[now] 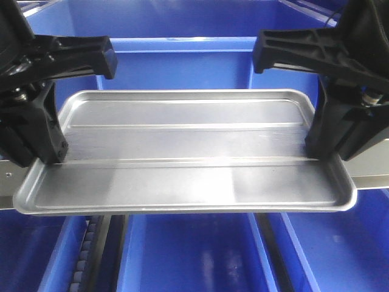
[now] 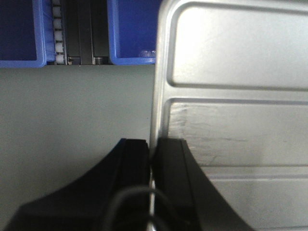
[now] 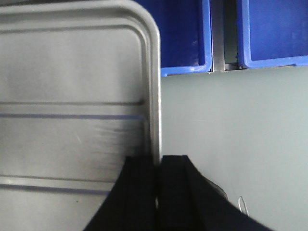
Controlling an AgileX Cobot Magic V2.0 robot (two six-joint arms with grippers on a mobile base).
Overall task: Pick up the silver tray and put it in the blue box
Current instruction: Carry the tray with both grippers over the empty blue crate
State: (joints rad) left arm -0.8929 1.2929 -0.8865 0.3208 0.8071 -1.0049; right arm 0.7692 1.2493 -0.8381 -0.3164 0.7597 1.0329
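Note:
The silver tray [image 1: 182, 152] is held level between my two grippers, tilted slightly toward the camera. My left gripper [image 1: 56, 153] is shut on its left rim, and my right gripper [image 1: 319, 149] is shut on its right rim. In the left wrist view the black jaws [image 2: 151, 144] pinch the tray's rim [image 2: 156, 86] from both sides. In the right wrist view the jaws [image 3: 159, 161] clamp the tray's rim [image 3: 155, 96] the same way. The blue box [image 1: 182, 47] stands behind and beyond the tray, its rim and inner wall showing.
Narrower blue bins [image 1: 194, 255] lie below the tray's near edge, with a roller strip [image 1: 85, 255] between two of them. Both wrist views show a grey surface [image 2: 72, 110] [image 3: 231, 125] beside the tray and blue bin ends [image 2: 132, 33] [image 3: 187, 38] beyond it.

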